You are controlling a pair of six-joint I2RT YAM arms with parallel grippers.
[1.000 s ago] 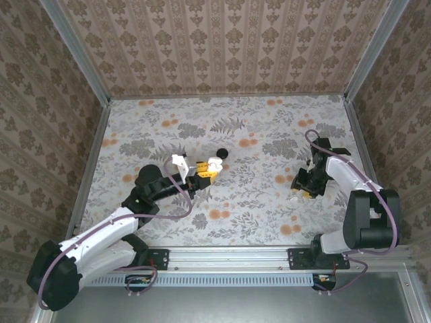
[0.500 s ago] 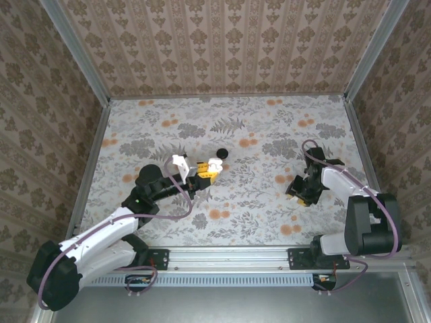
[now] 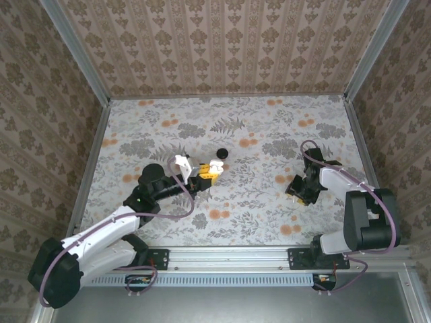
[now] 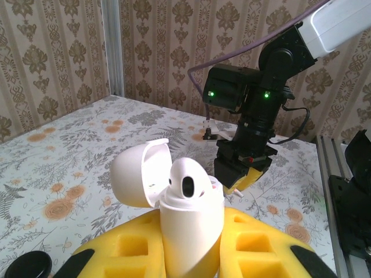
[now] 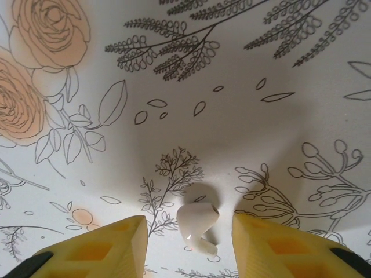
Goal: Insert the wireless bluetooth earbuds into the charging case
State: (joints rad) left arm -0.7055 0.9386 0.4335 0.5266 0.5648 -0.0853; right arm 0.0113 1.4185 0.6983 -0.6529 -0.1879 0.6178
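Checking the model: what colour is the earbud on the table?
The earbud is white; clearest in the right wrist view.

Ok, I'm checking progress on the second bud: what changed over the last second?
The right claw shifted slightly left, open astride the loose earbud on the table, not gripping. Unchanged: left claw holds the open charging case with the seated earbud; black disc in place.

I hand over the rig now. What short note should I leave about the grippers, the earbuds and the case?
Left gripper: shut on the open charging case.
Right gripper: open, fingers either side of the second earbud, which lies on the table.
Done: first earbud sits in the case.
To do: grip the second earbud, carry it to the case, insert it.
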